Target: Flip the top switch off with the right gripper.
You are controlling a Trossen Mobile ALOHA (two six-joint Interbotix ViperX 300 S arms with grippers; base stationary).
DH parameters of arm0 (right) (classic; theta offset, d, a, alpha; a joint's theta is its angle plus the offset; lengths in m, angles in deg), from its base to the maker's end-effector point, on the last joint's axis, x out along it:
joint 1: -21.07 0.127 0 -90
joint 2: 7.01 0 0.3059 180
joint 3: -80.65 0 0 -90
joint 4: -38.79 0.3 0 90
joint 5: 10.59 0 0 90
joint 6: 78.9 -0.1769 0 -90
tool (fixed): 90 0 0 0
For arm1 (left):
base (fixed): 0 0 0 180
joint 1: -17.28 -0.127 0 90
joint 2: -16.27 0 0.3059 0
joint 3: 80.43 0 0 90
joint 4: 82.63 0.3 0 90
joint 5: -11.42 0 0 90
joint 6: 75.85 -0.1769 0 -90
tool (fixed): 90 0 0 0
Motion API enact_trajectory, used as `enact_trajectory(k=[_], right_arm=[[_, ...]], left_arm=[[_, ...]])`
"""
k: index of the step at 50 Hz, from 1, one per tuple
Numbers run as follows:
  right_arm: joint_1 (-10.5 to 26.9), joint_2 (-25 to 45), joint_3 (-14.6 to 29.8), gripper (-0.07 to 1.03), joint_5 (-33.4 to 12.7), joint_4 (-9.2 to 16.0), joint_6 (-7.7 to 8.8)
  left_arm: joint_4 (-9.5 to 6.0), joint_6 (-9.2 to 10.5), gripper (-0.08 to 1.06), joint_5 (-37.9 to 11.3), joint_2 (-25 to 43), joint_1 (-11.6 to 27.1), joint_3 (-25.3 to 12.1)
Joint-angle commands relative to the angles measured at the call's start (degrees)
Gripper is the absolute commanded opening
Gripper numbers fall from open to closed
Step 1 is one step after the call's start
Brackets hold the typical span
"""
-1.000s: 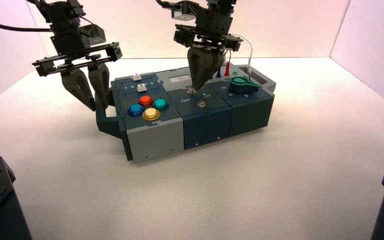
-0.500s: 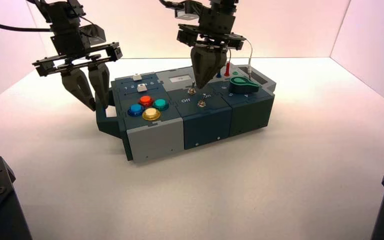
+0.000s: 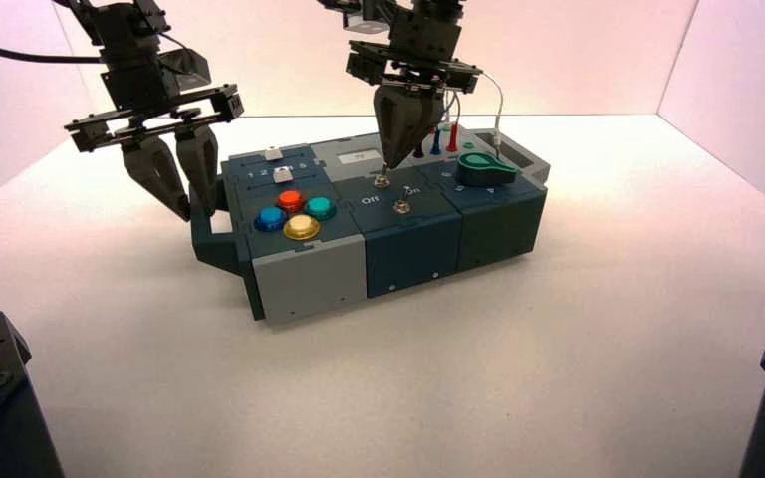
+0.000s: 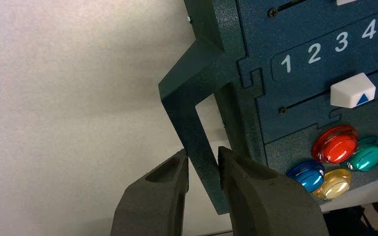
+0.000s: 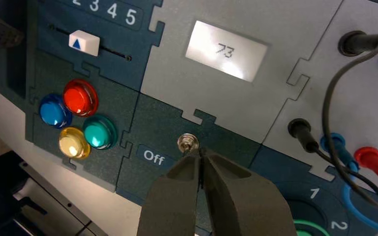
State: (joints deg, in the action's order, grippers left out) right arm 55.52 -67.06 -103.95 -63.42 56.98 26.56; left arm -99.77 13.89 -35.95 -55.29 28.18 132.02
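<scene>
The top switch (image 5: 188, 142) sits on the box's dark tile beside the grey display panel (image 5: 226, 50), with the robot's closed right gripper (image 5: 201, 153) at its lever. The left gripper (image 4: 204, 153) straddles the handle (image 4: 199, 142), fingers apart, near four colored buttons (image 4: 335, 146).

The buttons are glowing red (image 5: 80, 98), blue (image 5: 55, 111), green (image 5: 100, 132) and yellow (image 5: 74, 143), while the slider knob (image 5: 84, 43) is showing white with a blue triangle. White numerals (image 4: 328, 48) are marking the dark blue slider tile (image 4: 295, 29). The display (image 5: 226, 50) is shining white on a plain grey tile (image 5: 172, 73), and the dial (image 3: 486, 167) is showing green.
</scene>
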Motion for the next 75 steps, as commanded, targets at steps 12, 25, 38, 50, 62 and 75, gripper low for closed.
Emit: enact_trajectory(k=[12, 25, 38, 50, 62, 75], right_arm=[[0.62, -1.49, 0.88, -0.02, -0.88, 0.97, 0.09], [1.05, -1.23, 1.05, -0.02, -1.58, 1.23, 0.09], [1.76, -1.14, 1.32, -0.02, -1.85, 2.02, 0.09], [2.81, -0.79, 1.32, -0.02, -1.85, 2.55, 0.09], [3.25, -0.7, 1.41, -0.02, -1.85, 3.08, 0.09], [4.22, -0.88, 2.29, -0.02, -2.81, 3.52, 0.0]], left_arm=[[0.7, -1.32, -0.03, 0.7, -0.09, -0.35, -0.7], [0.7, -1.32, -0.03, 0.7, 0.0, -0.35, -0.7], [0.7, -1.32, -0.03, 0.7, 0.0, -0.44, -0.7], [0.7, -1.41, -0.03, 0.7, 0.0, -0.35, -0.7], [0.7, -1.41, -0.03, 0.79, 0.0, -0.35, -0.7], [0.7, -1.41, -0.03, 0.88, 0.0, -0.35, -0.7]])
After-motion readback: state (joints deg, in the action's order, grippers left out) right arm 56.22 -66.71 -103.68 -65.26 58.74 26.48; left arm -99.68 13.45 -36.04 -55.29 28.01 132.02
